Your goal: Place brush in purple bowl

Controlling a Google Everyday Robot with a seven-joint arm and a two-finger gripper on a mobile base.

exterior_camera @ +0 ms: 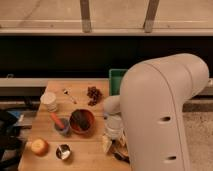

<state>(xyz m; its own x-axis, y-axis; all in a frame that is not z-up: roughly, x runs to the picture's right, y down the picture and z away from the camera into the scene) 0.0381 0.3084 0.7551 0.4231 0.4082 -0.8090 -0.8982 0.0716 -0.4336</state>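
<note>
My gripper (114, 134) hangs at the end of the white wrist, pointing down over the right part of the wooden table (85, 157), just right of the orange-red bowl. A short dark slim piece (120, 156) lies on the table just below it, at the edge of my arm; it may be part of the brush. The pale yellowish thing (106, 144) at the gripper's end is its own finger. The purple bowl is out of sight, likely hidden behind my large white arm (160, 115).
An orange-red bowl (81, 121) with dark contents stands mid-table. Left of it is a grey cup holding an orange-handled tool (59, 123). Also here: a white cup (48, 100), a silver utensil (67, 94), a dark red cluster (93, 95), a green bin (116, 80), an orange fruit (39, 146), a metal cup (63, 151).
</note>
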